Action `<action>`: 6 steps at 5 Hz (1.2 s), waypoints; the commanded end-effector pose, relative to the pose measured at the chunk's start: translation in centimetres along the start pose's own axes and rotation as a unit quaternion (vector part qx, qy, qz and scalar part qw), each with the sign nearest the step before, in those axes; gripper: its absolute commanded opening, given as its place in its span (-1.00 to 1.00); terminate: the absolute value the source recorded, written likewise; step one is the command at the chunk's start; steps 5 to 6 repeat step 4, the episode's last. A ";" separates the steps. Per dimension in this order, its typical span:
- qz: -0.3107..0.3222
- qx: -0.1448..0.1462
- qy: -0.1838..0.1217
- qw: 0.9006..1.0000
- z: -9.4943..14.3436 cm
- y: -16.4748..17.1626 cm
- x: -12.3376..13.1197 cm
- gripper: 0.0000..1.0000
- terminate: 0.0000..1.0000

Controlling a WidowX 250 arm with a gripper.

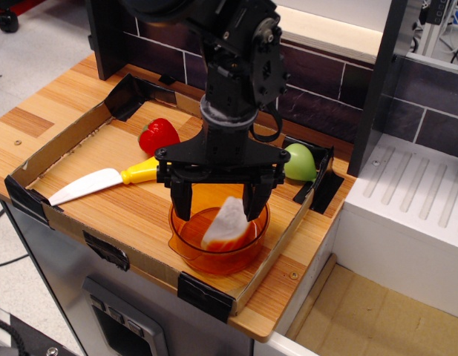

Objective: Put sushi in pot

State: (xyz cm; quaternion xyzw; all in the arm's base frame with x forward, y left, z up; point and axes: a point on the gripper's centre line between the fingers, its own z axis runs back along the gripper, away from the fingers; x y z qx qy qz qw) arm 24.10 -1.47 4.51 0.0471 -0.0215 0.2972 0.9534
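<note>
Amber plastic pot sits low centre of the frame, inside a shallow cardboard tray on the wooden desk, pushed close to the tray's near wall. Sushi lies within the pot, tipped on its side so the white underside faces the camera, with only a sliver of orange showing along its lower edge; it leans against the pot's right inner wall rather than lying flat. Gripper hangs directly above the pot mouth, jaws spread wide and released, tips dipping just inside the rim on either side of the sushi. The right tip looks to be just beside or brushing the sushi's upper corner; contact cannot be settled from this angle. Judged from the lie of things, the piece is free of the jaws and resting on the pot, hence the tilted pose. Task reads as essentially done; what remains is a straight lift clear, taken vertically so the tips do not catch the rim or drag the sushi out. Red pepper, yellow-handled knife and green pear-like toy lie apart in the upper half of the tray, clear of the gripper.
</note>
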 end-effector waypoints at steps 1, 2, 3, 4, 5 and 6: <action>0.038 -0.064 -0.042 0.996 7.3 1.5 3.0 1.00 -1.00; 0.057 -0.054 -0.051 0.996 9.0 3.0 4.7 1.00 -1.00; 0.057 -0.054 -0.051 0.996 9.0 3.0 4.7 1.00 -1.00; 0.057 -0.054 -0.051 0.996 9.0 3.0 4.7 1.00 1.00; 0.057 -0.054 -0.051 0.996 9.0 3.0 4.7 1.00 1.00; 0.057 -0.054 -0.051 0.996 9.0 3.0 4.7 1.00 1.00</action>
